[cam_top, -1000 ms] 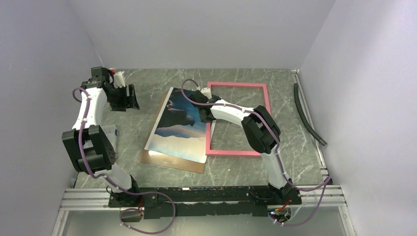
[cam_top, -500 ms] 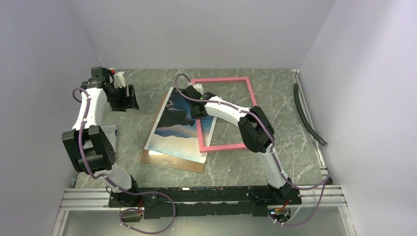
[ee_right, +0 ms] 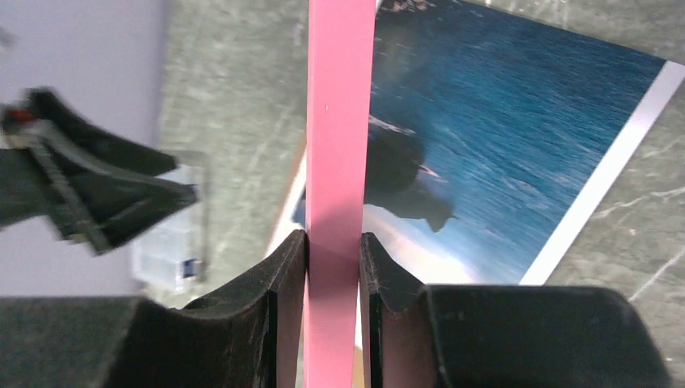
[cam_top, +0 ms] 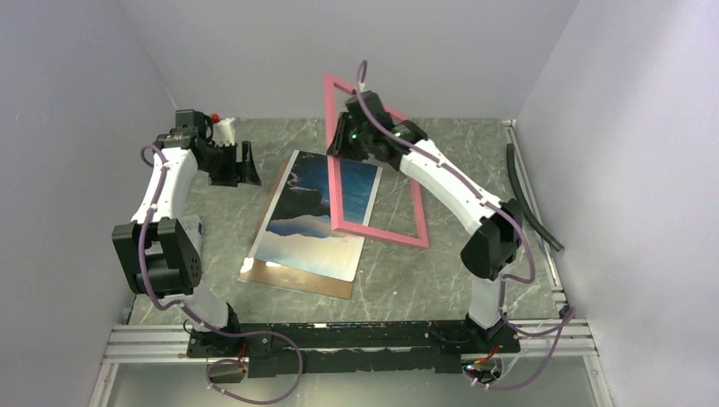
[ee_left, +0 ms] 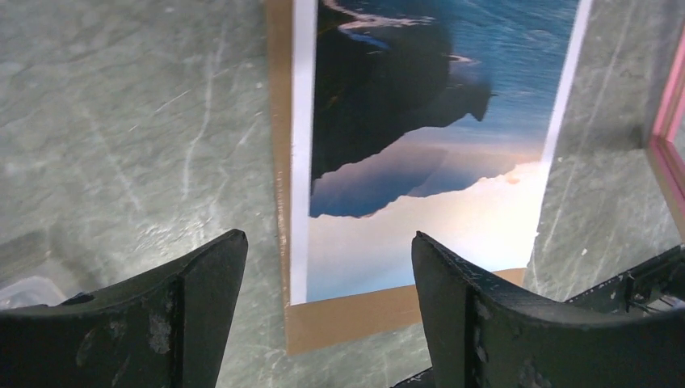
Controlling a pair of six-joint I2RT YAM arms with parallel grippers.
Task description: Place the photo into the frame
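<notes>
My right claw [ee_right: 332, 242] is clamped onto 1 pink side rail of the frame [cam_top: 377, 231], with the 2 fingers pressed tight against either face of it. That arm is stretched up and forward over the middle of the bench [cam_top: 441, 271], elbow out to the right and wrist high. The frame hangs steeply tilted, 1 corner way up near the back wall. Its low edge is down by the right edge of the photo [cam_top: 309, 216], and I honestly can't tell if that edge touches anything.

My left claw [ee_left: 327, 242] is spread wide with nothing in it. It's hovering over the bench at the far left, just off the photo's far-left corner, on an arm bent up and reaching back.

The photo lies flat, picture side up, on the brown backing board [cam_top: 297, 286], not in the frame yet.
</notes>
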